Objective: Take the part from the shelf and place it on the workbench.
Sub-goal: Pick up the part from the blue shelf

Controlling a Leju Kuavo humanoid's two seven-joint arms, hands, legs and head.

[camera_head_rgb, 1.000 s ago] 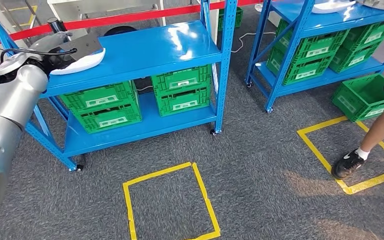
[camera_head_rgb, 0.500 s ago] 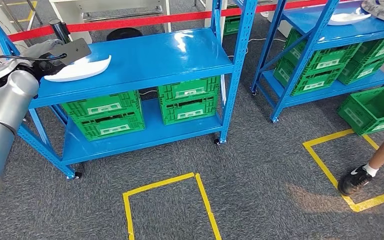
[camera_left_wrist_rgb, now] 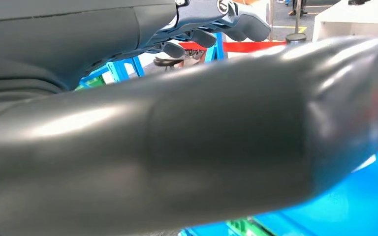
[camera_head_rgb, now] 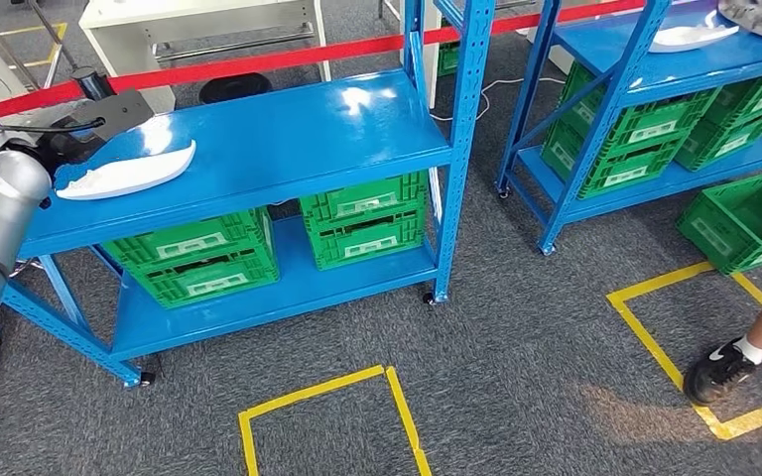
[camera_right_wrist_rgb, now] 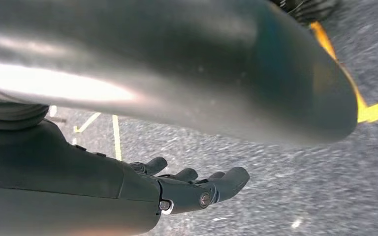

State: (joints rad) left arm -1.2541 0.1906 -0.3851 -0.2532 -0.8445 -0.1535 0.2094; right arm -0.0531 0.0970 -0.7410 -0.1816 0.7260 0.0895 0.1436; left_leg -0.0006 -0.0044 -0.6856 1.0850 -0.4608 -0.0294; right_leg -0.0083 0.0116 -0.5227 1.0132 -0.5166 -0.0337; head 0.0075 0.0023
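Note:
A white curved part lies on the top board of the blue shelf, near its left end. My left hand reaches in over that end from the left, right at the part's near tip; whether it touches the part I cannot tell. In the left wrist view the thick thumb and the dark fingers stand apart, with shelf and red tape seen between them and a white sliver of the part past the thumb. My right hand hangs over the grey carpet, fingers out, holding nothing.
Green crates fill the shelf's lower board. A second blue shelf with more crates and another white part stands at the right. A person's foot rests on a yellow floor square. Red tape runs behind.
The whole picture has shifted, so the camera has moved; the shelf now sits lower and more to the left. My left hand stays by the white part.

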